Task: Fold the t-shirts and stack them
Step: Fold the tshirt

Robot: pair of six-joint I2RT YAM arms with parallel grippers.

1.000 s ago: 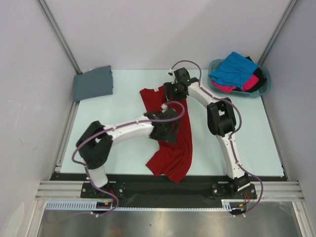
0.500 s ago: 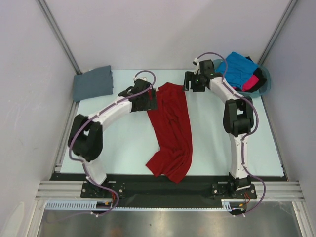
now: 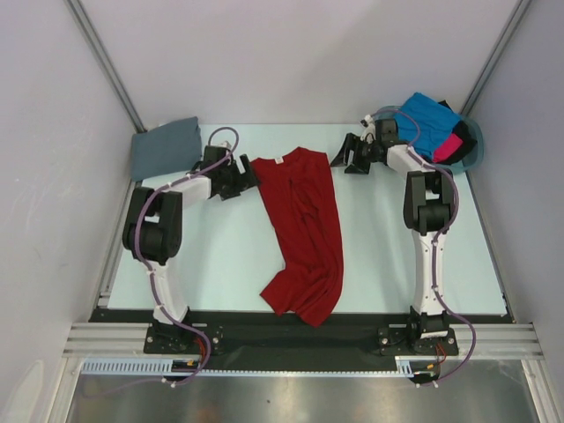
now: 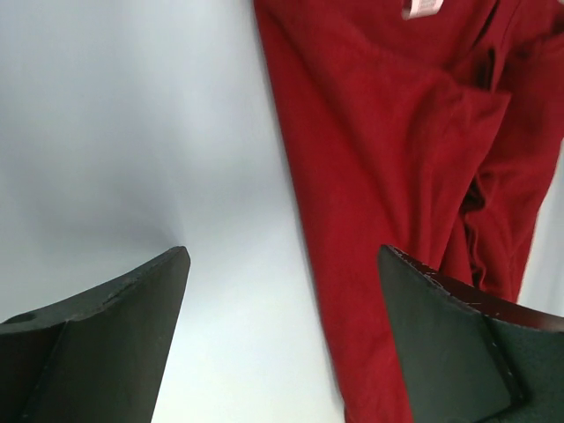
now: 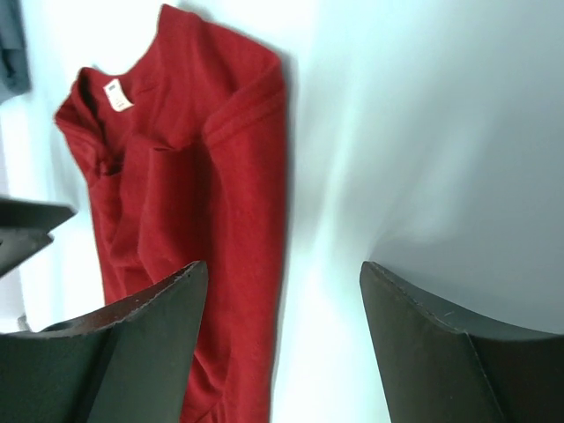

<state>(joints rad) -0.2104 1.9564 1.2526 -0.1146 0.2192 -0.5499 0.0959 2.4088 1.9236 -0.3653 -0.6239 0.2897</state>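
The deep red t-shirt (image 3: 304, 225) lies on the table in a long, creased strip, collar at the far end; it also shows in the left wrist view (image 4: 397, 132) and the right wrist view (image 5: 189, 167). My left gripper (image 3: 249, 176) is open and empty just left of the collar end. My right gripper (image 3: 339, 159) is open and empty just right of it. The slate grey t-shirt (image 3: 166, 147) lies folded at the far left. The bright blue (image 3: 421, 123), hot pink (image 3: 448, 146) and black (image 3: 463, 141) t-shirts sit piled in the teal basket (image 3: 477, 148).
The basket stands at the far right corner, close behind my right arm. The enclosure walls and slanted frame posts (image 3: 106, 62) close in the table. A black strip and metal rail (image 3: 291, 339) run along the near edge by the arm bases.
Both grippers moved outward from the red shirt's collar end, left arm to the left, right arm to the right. The shirt's top now lies spread on the table.
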